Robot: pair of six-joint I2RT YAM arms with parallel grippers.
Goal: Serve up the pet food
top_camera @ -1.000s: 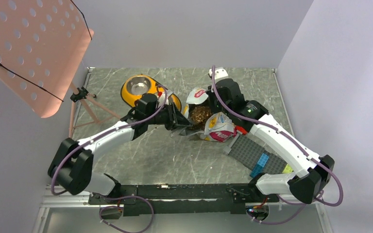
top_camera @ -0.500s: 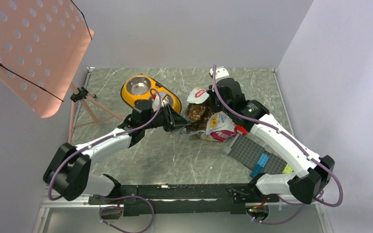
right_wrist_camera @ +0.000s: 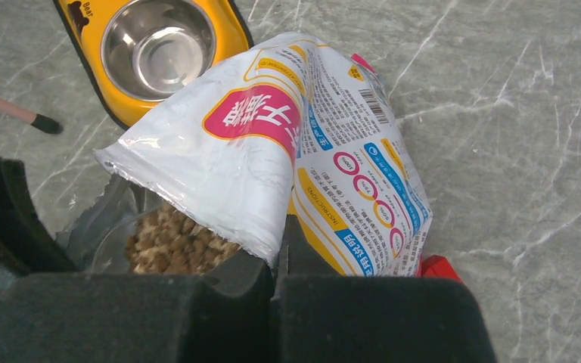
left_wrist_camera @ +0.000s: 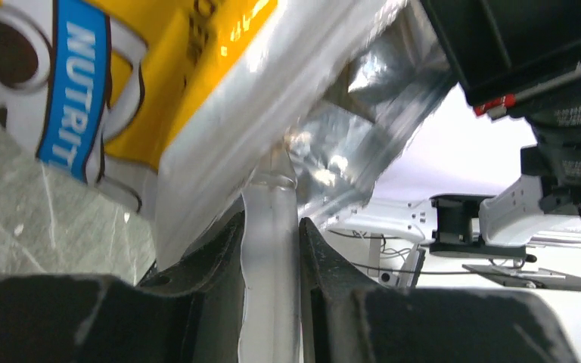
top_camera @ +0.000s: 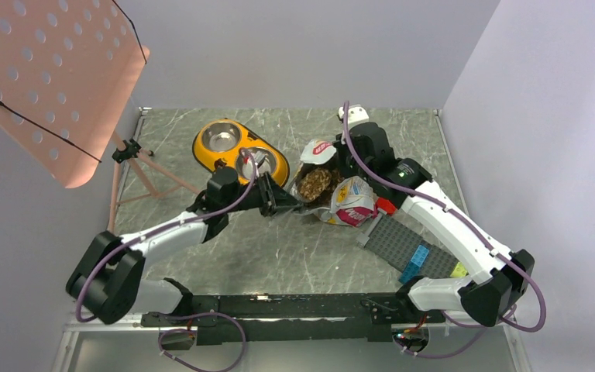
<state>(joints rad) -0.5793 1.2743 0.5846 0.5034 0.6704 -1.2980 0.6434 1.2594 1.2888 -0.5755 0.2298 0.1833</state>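
— Where did your pet food [top_camera: 318,183] sit?
— Inside the opened bag [right_wrist_camera: 333,151], just beside the yellow bowl [top_camera: 201,147]. Your left gripper [left_wrist_camera: 271,242] held a clear scoop's handle, your right gripper [right_wrist_camera: 276,253] pinched one mouth edge; tabletop [top_camera: 279,248] showed nearer you.

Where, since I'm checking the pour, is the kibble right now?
In the top view, the kibble lies inside the open bag near the table's middle, just right of the yellow bowl.

yellow bowl [top_camera: 200,147], pink stand [top_camera: 54,93], grey baseplate [top_camera: 395,236]
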